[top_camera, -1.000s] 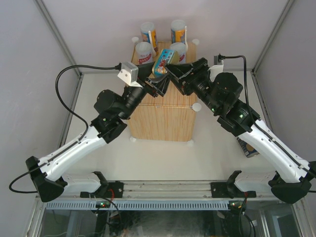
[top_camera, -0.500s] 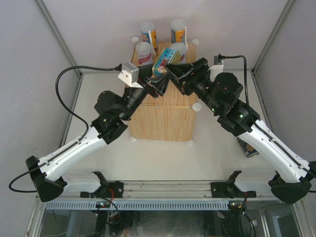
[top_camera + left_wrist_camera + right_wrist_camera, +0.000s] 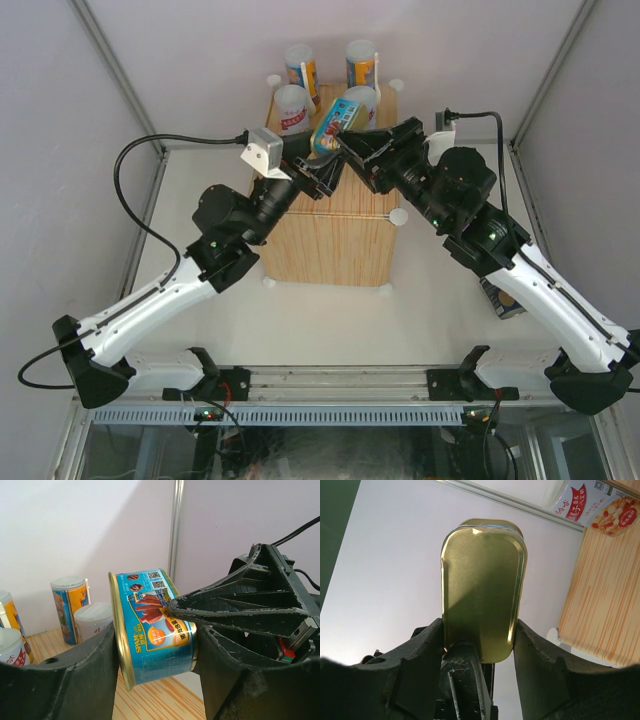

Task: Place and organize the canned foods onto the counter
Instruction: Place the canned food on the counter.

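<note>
Four cans are set at the counter's (image 3: 330, 240) far edge: tall cylinders (image 3: 300, 65), short white-red cans (image 3: 291, 108). The gold-blue tin (image 3: 152, 625) is held above the counter, clamped by the right gripper (image 3: 477, 630), apparently also by the left gripper (image 3: 156, 645). One can (image 3: 503, 300) remains at the table's (image 3: 330, 320) right edge, mostly hidden.

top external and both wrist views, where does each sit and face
Top external: above and behind the bases, looking down at the counter; both arms show.
Left wrist: on the left hand, facing the tin's label; a right finger intrudes.
Right wrist: on the right hand, facing the tin's gold bottom between its fingers.
Both wrist views share the tin.
</note>
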`<state>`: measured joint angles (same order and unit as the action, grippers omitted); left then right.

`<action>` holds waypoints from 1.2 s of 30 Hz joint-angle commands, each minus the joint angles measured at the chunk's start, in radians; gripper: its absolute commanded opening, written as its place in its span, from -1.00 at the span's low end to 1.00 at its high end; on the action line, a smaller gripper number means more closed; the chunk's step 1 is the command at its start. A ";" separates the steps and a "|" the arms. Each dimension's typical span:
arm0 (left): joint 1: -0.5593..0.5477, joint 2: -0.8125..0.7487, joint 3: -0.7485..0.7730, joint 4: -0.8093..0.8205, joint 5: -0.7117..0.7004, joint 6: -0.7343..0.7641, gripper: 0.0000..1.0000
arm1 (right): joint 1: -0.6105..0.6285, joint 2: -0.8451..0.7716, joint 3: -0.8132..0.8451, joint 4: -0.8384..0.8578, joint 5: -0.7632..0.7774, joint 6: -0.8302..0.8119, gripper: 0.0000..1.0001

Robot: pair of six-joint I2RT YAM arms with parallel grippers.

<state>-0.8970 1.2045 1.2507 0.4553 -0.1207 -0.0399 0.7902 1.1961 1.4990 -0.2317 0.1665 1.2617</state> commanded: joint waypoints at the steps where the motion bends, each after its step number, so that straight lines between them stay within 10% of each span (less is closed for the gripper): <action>1: 0.000 -0.009 0.006 0.060 -0.014 0.040 -0.95 | -0.015 -0.050 0.029 0.056 -0.020 -0.041 -1.00; 20: -0.001 -0.049 -0.016 0.022 -0.047 0.169 -1.00 | -0.043 -0.046 0.010 0.041 -0.058 -0.043 -0.99; 36: 0.000 -0.054 -0.004 0.024 -0.089 0.228 -1.00 | -0.079 -0.039 0.013 -0.001 -0.089 -0.095 -0.56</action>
<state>-0.9108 1.1912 1.2507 0.4309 -0.1287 0.0818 0.7391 1.1912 1.4986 -0.2375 0.0616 1.2110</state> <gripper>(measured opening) 0.597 0.513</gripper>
